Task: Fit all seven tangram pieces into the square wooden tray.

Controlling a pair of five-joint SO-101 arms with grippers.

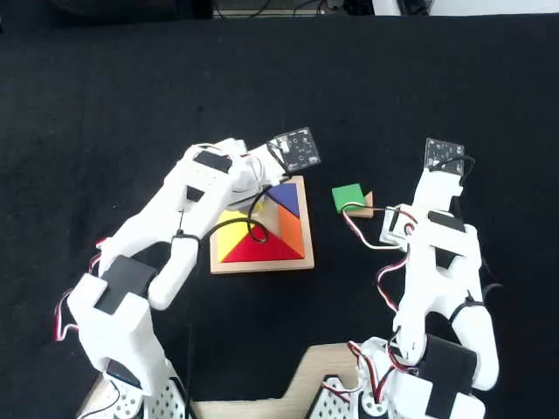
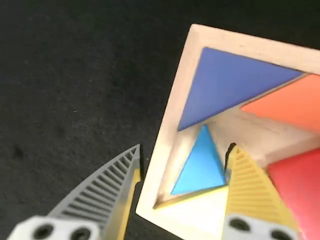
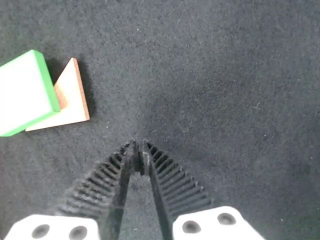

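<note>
While my left gripper point(image 2: 185, 148) stands spread astride a wall of the square wooden tray point(image 2: 176, 105), one finger is outside over the black cloth point(image 2: 60, 75), one inside by the small light-blue triangle point(image 2: 200, 165). A dark-blue triangle point(image 2: 225, 82), an orange piece point(image 2: 292, 107), a red piece point(image 2: 302, 182) and a yellow piece point(image 2: 197, 215) lie in the tray. My right gripper point(image 3: 138, 146) is pressed together, empty, near the green square block point(image 3: 24, 92) touching a plain wooden triangle point(image 3: 70, 102).

Matte black cloth over the counter point(image 1: 131, 87), spanning nearly the whole high view, evenly lit, without hard shadows. Pale wooden board point(image 1: 262, 408) at lower centre, with a stepped cut-out along its upper edge. Dark cables point(image 1: 262, 10) along the top edge; pale strip point(image 1: 489, 7) at upper right.
</note>
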